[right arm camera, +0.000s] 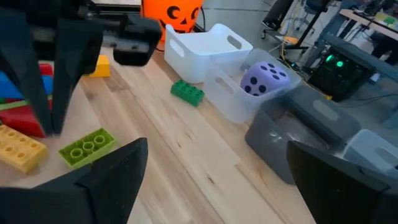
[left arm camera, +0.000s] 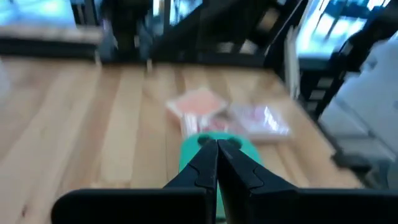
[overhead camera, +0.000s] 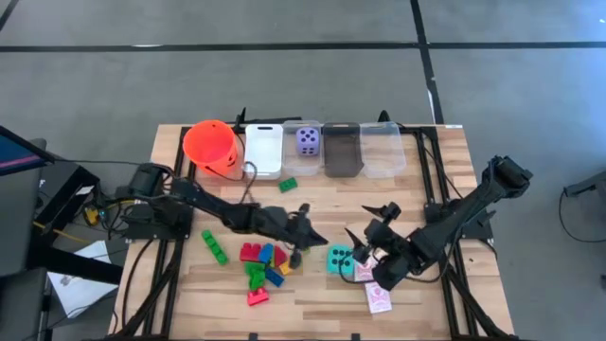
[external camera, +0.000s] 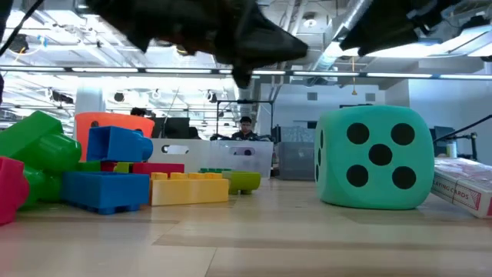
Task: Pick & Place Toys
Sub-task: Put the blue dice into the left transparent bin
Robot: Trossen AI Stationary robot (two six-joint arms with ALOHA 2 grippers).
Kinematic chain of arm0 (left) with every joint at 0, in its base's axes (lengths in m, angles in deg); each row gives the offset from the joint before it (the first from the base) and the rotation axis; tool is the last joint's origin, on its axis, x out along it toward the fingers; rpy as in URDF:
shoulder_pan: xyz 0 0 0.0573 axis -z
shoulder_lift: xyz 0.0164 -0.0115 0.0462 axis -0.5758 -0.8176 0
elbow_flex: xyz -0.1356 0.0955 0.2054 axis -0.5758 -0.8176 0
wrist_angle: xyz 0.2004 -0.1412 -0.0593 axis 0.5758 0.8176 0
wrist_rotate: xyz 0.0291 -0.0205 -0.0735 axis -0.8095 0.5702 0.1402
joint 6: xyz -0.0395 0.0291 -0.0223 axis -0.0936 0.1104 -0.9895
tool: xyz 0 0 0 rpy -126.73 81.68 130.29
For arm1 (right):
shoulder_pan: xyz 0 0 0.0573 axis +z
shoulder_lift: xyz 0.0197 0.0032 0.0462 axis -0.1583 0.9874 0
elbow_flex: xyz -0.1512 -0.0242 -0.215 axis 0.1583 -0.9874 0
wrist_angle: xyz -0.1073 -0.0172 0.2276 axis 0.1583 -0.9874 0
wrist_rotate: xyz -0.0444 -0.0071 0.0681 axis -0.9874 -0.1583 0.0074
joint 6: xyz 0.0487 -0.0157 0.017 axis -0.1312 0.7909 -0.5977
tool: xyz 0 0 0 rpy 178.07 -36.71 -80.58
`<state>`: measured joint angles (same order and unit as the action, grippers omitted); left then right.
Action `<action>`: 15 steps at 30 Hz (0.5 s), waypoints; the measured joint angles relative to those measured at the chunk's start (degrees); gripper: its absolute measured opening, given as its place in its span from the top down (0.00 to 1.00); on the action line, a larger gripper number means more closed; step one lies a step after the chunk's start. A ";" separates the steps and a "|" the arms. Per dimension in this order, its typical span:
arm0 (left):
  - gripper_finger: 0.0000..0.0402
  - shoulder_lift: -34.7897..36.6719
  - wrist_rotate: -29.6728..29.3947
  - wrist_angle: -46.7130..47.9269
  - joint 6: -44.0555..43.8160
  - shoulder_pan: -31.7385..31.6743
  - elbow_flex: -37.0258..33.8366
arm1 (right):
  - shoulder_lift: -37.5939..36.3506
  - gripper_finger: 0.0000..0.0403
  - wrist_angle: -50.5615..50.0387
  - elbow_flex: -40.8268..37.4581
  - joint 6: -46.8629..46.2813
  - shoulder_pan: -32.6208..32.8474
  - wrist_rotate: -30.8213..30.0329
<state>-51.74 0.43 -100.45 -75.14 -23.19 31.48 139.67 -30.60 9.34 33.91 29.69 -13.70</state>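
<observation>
A teal dotted die rests on the table between my two grippers; it also shows in the low view. A pile of red, blue, yellow and green bricks lies to its left. Red-and-white playing cards lie near the front right. A purple die sits in a clear bin. My left gripper is shut and empty, above the table just left of the teal die. My right gripper is wide open and empty, above the table right of that die.
An orange bucket, a white bin, a grey bin and a clear bin stand in a row along the far edge. Single green bricks lie at the middle and at the left.
</observation>
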 joint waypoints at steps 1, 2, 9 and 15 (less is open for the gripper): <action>1.00 -0.63 0.01 3.96 -0.03 0.07 2.08 | 0.44 0.07 -1.18 0.02 -1.83 0.53 -0.62; 1.00 -1.28 0.29 7.41 -0.04 0.24 3.93 | 0.92 0.07 -2.35 0.02 -3.29 0.91 -0.99; 1.00 -6.25 7.91 9.76 3.05 1.74 11.39 | 1.55 0.07 -8.68 0.00 -9.29 1.58 -1.66; 1.00 -10.29 8.02 7.68 4.25 1.99 13.94 | 1.55 0.07 -8.80 0.00 -10.05 1.58 -1.62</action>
<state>-62.03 8.46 -92.78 -70.90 -21.21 45.42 141.22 -39.41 9.34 23.86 31.27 -15.33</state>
